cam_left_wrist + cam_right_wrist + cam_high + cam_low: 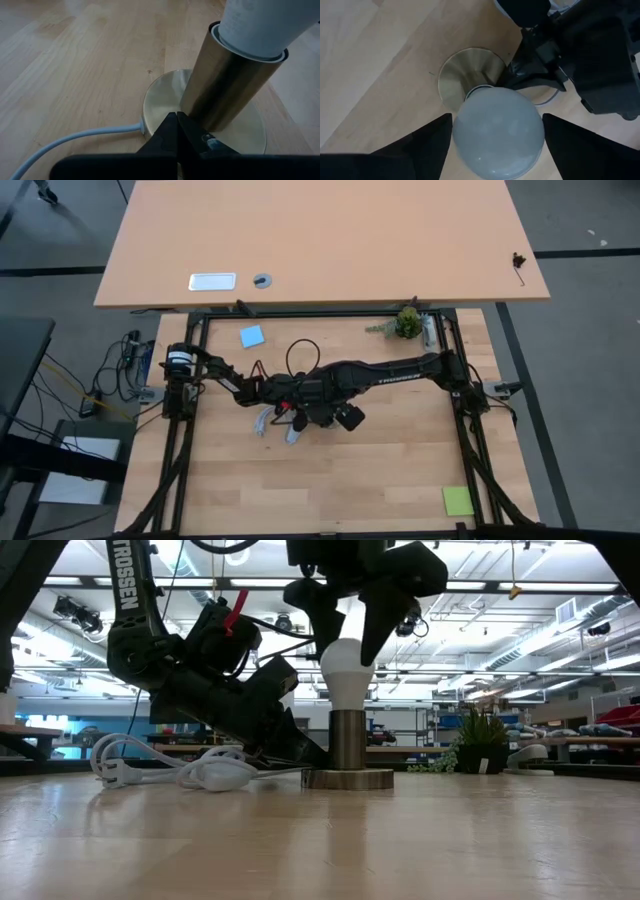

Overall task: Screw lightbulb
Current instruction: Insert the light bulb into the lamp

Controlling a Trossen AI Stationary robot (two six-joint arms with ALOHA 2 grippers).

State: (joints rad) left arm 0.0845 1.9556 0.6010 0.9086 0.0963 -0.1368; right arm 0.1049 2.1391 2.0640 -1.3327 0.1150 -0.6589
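White frosted pear-shaped lightbulb standing upright, base down, seated in the top of a brass-coloured cylindrical socket that rises from a round flat base on the wooden table; rounded dome uppermost, its screw base hidden inside the socket

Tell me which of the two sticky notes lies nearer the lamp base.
The blue sticky note, behind the arms near the left arm's mount. The green sticky note sits far off at the front right corner, well away from the lamp base.
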